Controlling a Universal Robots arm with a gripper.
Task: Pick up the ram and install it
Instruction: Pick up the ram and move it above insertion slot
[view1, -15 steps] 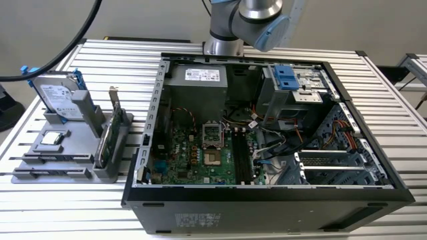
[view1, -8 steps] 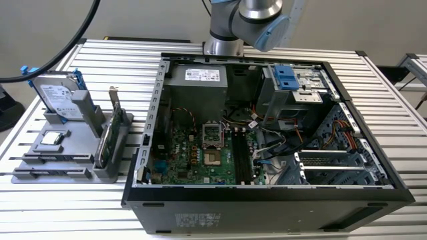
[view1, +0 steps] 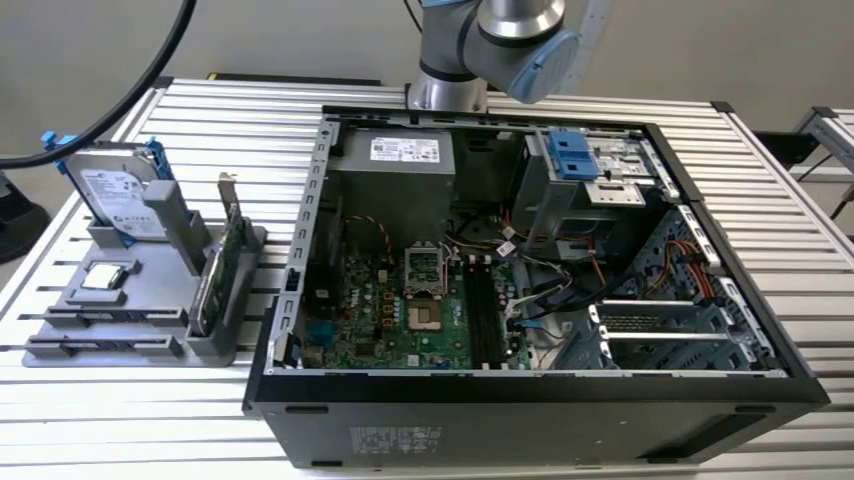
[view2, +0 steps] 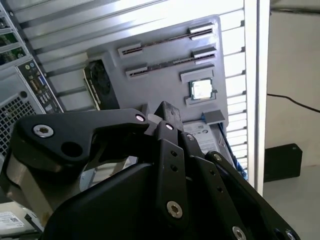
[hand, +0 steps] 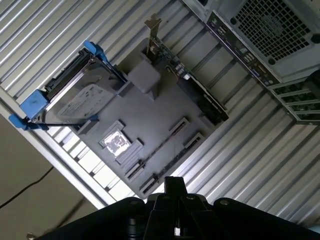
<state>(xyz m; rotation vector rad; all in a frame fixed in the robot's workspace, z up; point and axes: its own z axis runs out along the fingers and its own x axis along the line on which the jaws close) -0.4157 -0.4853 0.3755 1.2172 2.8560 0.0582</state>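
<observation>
Ribbed bare-metal table (view1: 134, 420), matt grey plastic tray (hand: 160, 115), matt black hand (hand: 173, 184).

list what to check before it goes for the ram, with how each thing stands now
1. Gripper empty: ok, nothing between its tips.
2. Gripper open for a grasp: not ok, it looks shut.
3. Ram in the long slot of the gray holder: ok, a thin dark strip sits there.
4. Gripper at the ram: not ok, it hangs well apart from the holder.
5. Memory slots on the motherboard free: ok, they look empty.
6. Computer case open: ok.
</observation>
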